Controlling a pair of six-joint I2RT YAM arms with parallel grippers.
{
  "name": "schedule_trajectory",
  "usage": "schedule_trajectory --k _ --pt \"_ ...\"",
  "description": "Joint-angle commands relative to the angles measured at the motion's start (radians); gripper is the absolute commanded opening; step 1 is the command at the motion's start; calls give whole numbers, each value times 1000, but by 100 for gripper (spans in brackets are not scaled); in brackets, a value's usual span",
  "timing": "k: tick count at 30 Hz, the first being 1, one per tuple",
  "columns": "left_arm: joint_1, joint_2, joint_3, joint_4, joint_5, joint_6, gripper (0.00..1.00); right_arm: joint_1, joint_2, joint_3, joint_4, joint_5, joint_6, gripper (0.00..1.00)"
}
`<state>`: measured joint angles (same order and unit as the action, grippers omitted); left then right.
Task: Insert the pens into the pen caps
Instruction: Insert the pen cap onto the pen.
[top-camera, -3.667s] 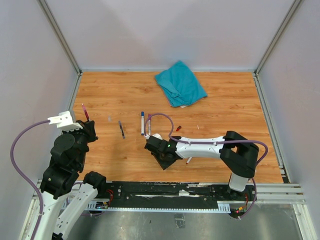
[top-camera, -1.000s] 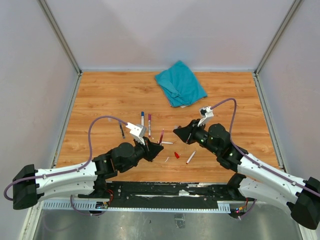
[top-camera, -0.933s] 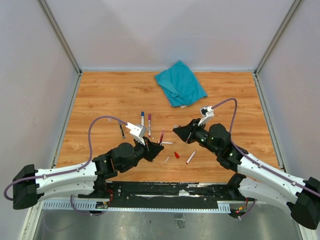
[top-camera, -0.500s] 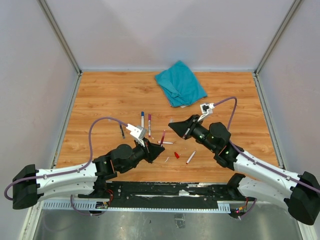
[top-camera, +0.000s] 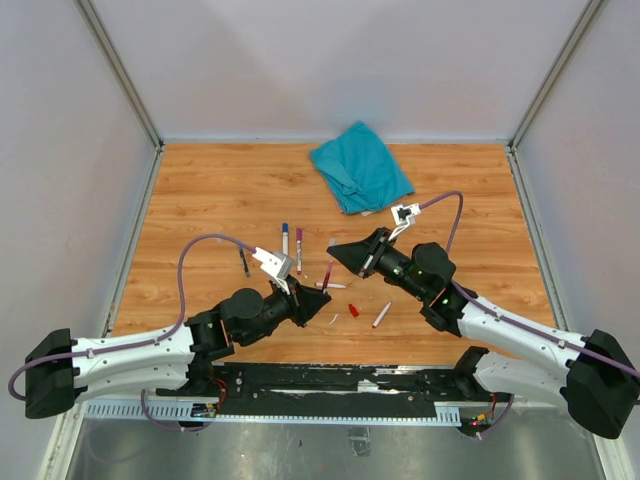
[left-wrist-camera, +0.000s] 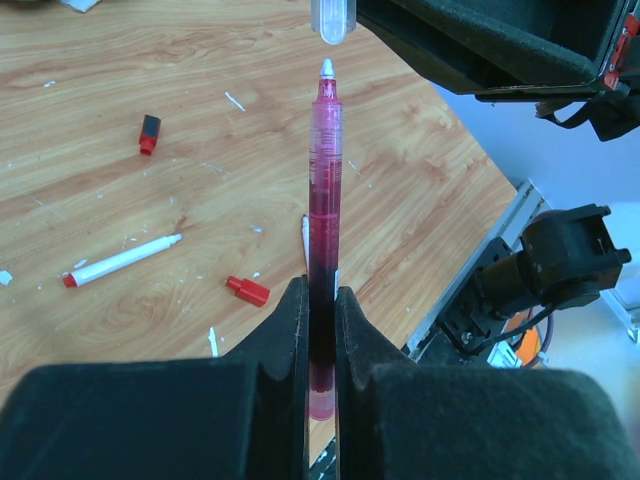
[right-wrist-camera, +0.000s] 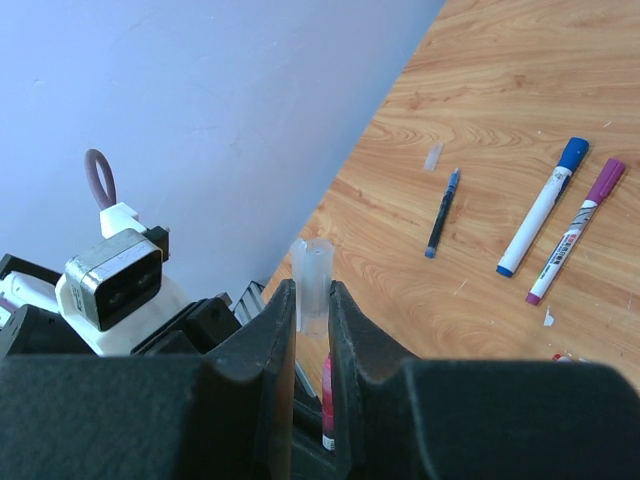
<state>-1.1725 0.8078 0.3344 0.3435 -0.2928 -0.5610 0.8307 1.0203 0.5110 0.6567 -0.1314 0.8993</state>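
My left gripper (left-wrist-camera: 320, 295) is shut on a red translucent pen (left-wrist-camera: 322, 200) that stands upright with its pale tip up. Directly above that tip, a small gap away, hangs a clear pen cap (left-wrist-camera: 333, 20). My right gripper (right-wrist-camera: 312, 300) is shut on this cap (right-wrist-camera: 312, 270), whose upper half sticks out past the fingers. The red pen (right-wrist-camera: 327, 400) shows just below them. From above, the pen (top-camera: 327, 273) rises from the left gripper (top-camera: 318, 303) toward the right gripper (top-camera: 335, 250) over the table's middle.
On the wood lie a blue-capped pen (top-camera: 285, 240), a purple pen (top-camera: 298, 248), a thin dark pen (top-camera: 243, 260), a red cap (top-camera: 353, 310) and a white pen with a red tip (top-camera: 381, 315). A teal cloth (top-camera: 360, 165) lies at the back. A small red-and-black cap (left-wrist-camera: 148, 133) lies farther off.
My right gripper has moved up with the clear cap until it sits just above the red pen's tip. The left gripper has moved down and across with the pen.
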Motion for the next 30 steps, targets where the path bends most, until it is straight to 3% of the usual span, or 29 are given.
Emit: schedule_trajectory --k 1,30 --pt "-10 -21 -6 39 -6 17 0 -22 -4 10 47 -19 10 1" --pt "-12 -39 -1 14 -39 10 0 -22 -14 -5 -11 -58 9 1"
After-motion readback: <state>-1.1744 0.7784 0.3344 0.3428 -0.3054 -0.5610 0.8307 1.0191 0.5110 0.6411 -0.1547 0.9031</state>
